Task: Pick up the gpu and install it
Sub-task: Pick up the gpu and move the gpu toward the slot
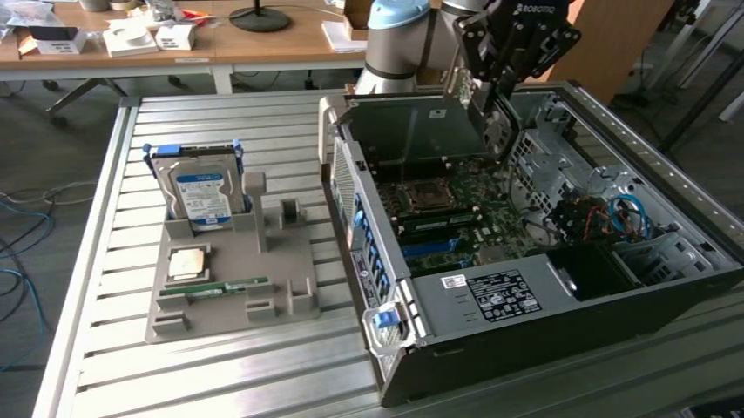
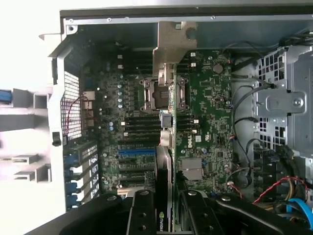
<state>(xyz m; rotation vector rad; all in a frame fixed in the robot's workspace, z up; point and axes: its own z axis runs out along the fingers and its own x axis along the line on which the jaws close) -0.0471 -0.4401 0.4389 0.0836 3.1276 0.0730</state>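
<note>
My tool (image 2: 168,218) is pinching the gpu (image 2: 165,166): a dark finger (image 2: 142,215) sits on one face of the card and its partner on the other, with the green logo on the card's edge showing between them. The card is held upright in the air above the open computer case (image 1: 511,313), over the motherboard (image 2: 205,98). In the wrist view it crosses in front of the processor socket (image 2: 149,93). Its metal bracket (image 2: 173,41) is at the end away from my fingers, close to the case wall. The lower edge of the card hangs well clear of the board. In the exterior view my arm (image 1: 395,35) reaches down over the far end of the case, which lies on its side on the slatted metal tabletop (image 1: 209,113). To the exterior view's left of the case, well apart from me, a grey holder (image 1: 273,261) carries the silver hard drive (image 1: 204,192) with its blue label, standing upright, and the narrow green memory stick (image 1: 221,287), lying flat nearer the camera. Blue and red cables (image 1: 622,213) curl in the case on the exterior view's right.
</note>
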